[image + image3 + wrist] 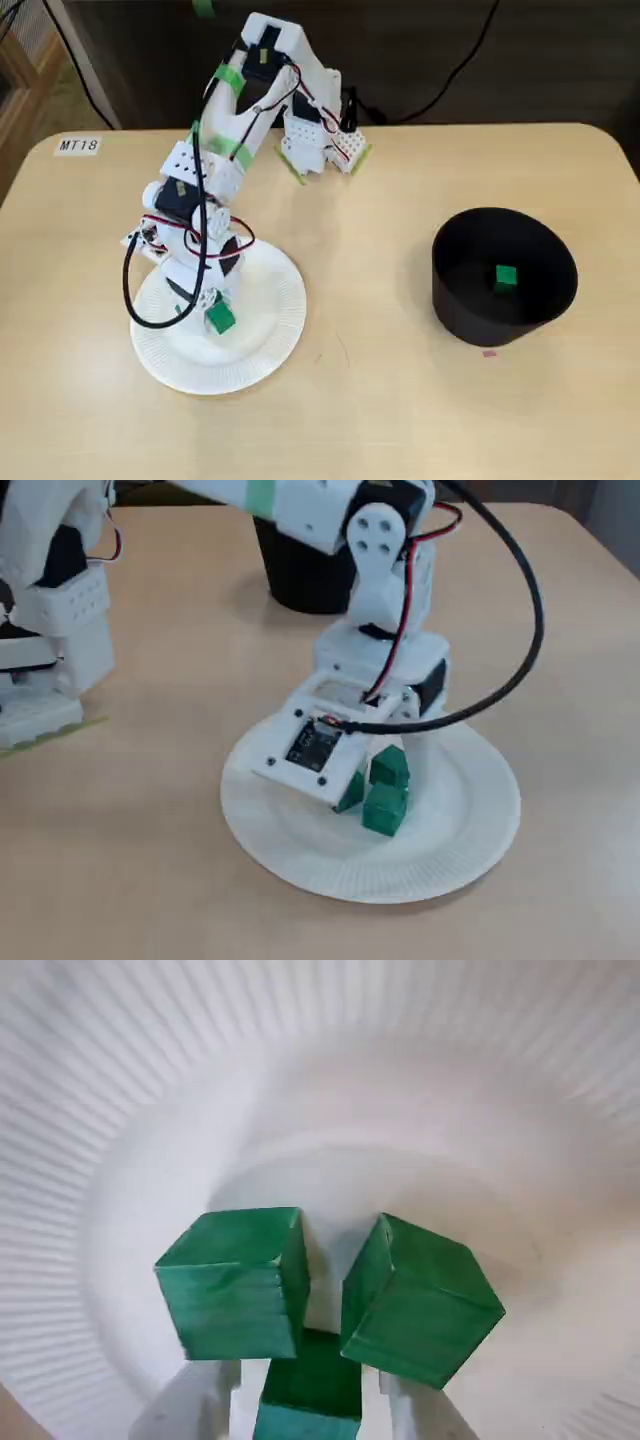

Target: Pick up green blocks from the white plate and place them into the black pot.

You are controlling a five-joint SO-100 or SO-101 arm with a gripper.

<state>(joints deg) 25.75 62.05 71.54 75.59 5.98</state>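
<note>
In a fixed view, one green cube [506, 276] is lying inside the black pot [460, 318], right; I am holding the gripper [212, 308] over the white plate [270, 340], left. Wrist view: the fingers [195, 1410] are narrowly bracketing the nearest cube [310, 1405]; whether they are gripping it, I cannot tell. In a fixed view, three cubes [385, 808] are sitting on the plate, awaiting transfer.

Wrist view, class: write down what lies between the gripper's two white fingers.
A green block lies between the fingers at the wrist view's bottom edge; two more green blocks rest beyond it on the white plate. Whether it is clamped is unclear.
</note>
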